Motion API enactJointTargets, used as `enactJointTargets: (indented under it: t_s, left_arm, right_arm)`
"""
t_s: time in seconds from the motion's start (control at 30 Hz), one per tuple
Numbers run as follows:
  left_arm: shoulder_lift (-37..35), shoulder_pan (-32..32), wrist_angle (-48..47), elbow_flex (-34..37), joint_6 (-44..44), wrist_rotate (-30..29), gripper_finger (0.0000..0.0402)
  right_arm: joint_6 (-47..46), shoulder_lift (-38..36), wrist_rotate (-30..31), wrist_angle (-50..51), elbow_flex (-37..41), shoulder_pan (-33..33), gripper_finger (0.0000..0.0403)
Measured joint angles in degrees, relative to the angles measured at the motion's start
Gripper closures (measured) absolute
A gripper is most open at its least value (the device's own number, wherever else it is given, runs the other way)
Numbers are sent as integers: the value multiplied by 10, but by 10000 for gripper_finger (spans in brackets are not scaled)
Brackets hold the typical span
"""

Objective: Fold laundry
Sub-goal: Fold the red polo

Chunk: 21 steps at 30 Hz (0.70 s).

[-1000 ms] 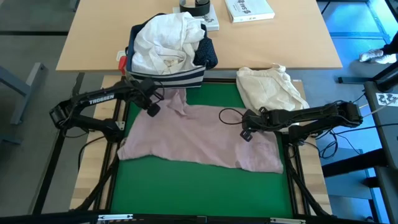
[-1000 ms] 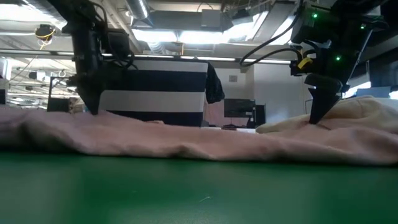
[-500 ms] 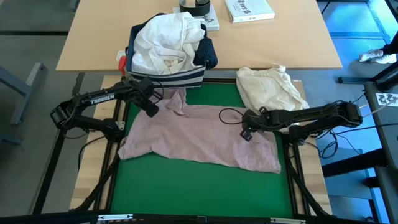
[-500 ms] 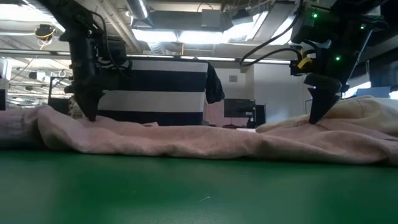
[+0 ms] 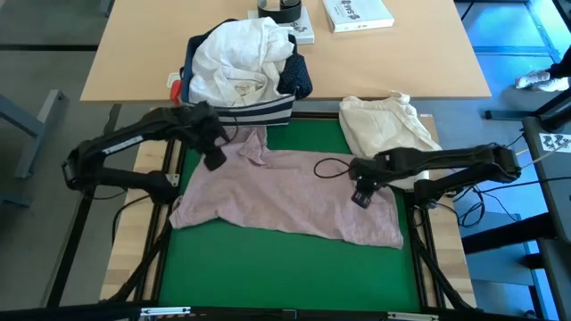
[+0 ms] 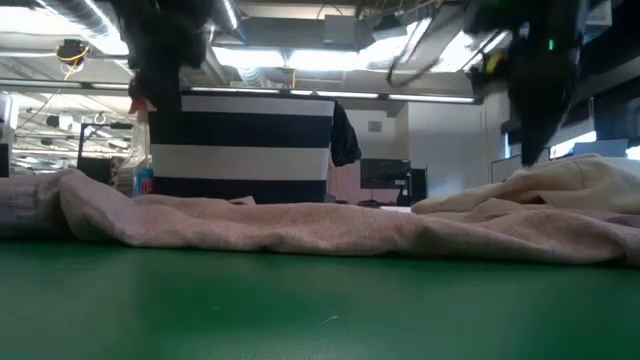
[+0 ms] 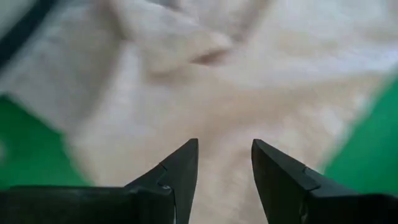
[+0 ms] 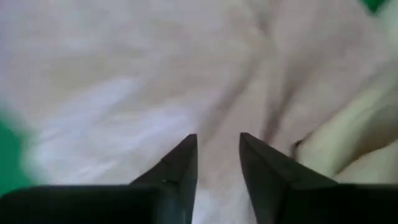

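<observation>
At nine and three o'clock on the pink top (image 5: 285,198), left tool (image 5: 214,160) and right tool (image 5: 361,198) gape empty; I risk pinching both layers when regrasping.

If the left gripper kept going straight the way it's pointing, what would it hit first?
Most likely the pale pink top: the left gripper is open and aimed at that fabric, with nothing visible between.

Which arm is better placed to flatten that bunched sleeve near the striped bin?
Left. The left gripper hovers open right beside the pink top's bunched sleeve; the right gripper is across the top.
</observation>
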<state>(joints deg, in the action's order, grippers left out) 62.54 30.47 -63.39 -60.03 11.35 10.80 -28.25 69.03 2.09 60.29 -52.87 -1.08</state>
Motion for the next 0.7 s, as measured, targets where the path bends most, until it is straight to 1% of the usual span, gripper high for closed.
enactJointTargets:
  t_s: [0.07, 0.1, 0.17, 0.3, 0.43, 0.57, 0.7]
  left_arm:
    - [-16, -42, -15, 8, 35, 24, 259]
    - [-21, -66, -21, 14, 53, 30, 260]
    - [-29, -120, -26, 36, 89, 34, 263]
    - [-29, -229, -27, 95, 159, 39, 269]
    - [-22, -311, -27, 149, 222, 34, 271]
    - [-21, -354, -16, 191, 277, 5, 271]
    - [-21, -382, 46, 245, 303, 1, 271]
  right_arm:
    - [16, -9, -51, -7, -27, 10, 266]
    - [23, -13, -66, -24, -34, 21, 263]
    - [34, -16, -72, -62, -34, 49, 259]
    - [46, -9, -56, -132, 6, 113, 260]
    - [23, 7, -53, -187, 61, 161, 262]
    - [-13, 19, -26, -200, 101, 189, 263]
    - [-15, 29, 25, -233, 146, 204, 263]
